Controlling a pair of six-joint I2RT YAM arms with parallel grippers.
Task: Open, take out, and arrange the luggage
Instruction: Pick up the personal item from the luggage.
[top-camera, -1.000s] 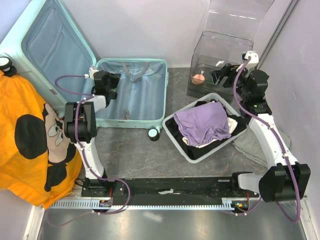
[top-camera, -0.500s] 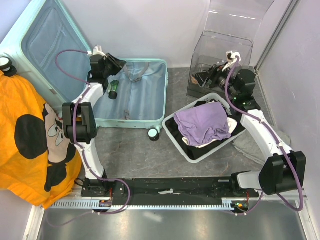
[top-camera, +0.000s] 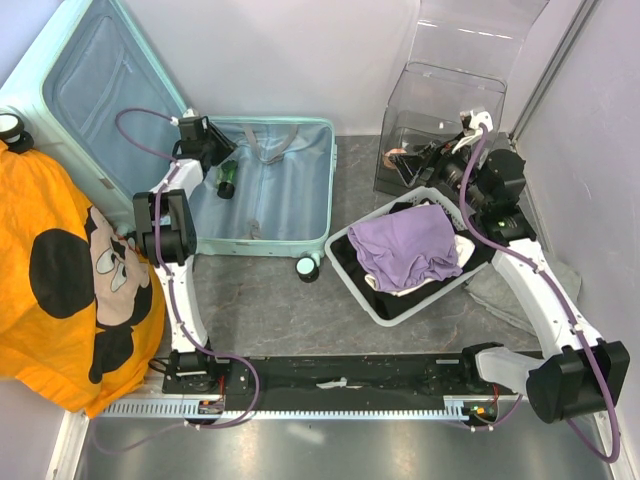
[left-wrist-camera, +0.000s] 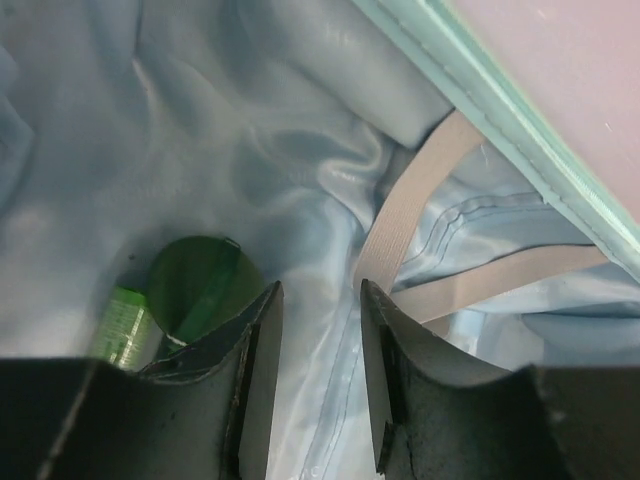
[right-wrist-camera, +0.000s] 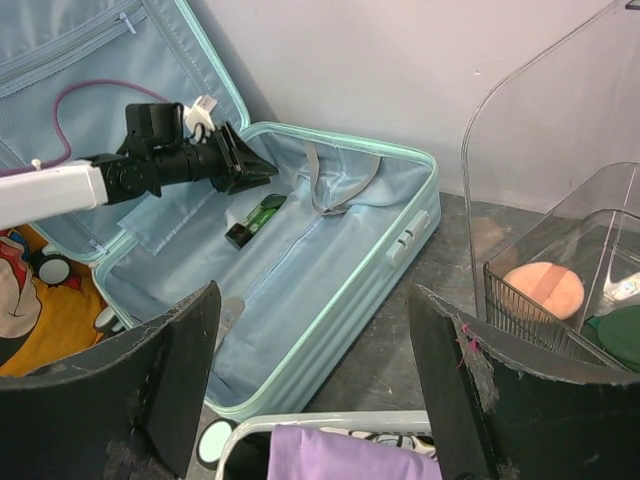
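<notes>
The luggage (top-camera: 290, 200) lies open at the far left of the surface, its lid propped toward the far-left corner and its base flat beside the white mesh basket (top-camera: 356, 282). We judge the step in hand to be emptying that base. The right gripper (right-wrist-camera: 312, 300) hangs near the clear plastic box (top-camera: 440, 100), jaws wide and empty. The left gripper (left-wrist-camera: 318, 295) hovers over the base, jaws partly apart with only lining between them. The small green bottle (left-wrist-camera: 195, 285) lies just beside them. We should shift the jaws over its body, square to its length and clear of the grey strap (left-wrist-camera: 400, 225), closing only once it sits centred.
</notes>
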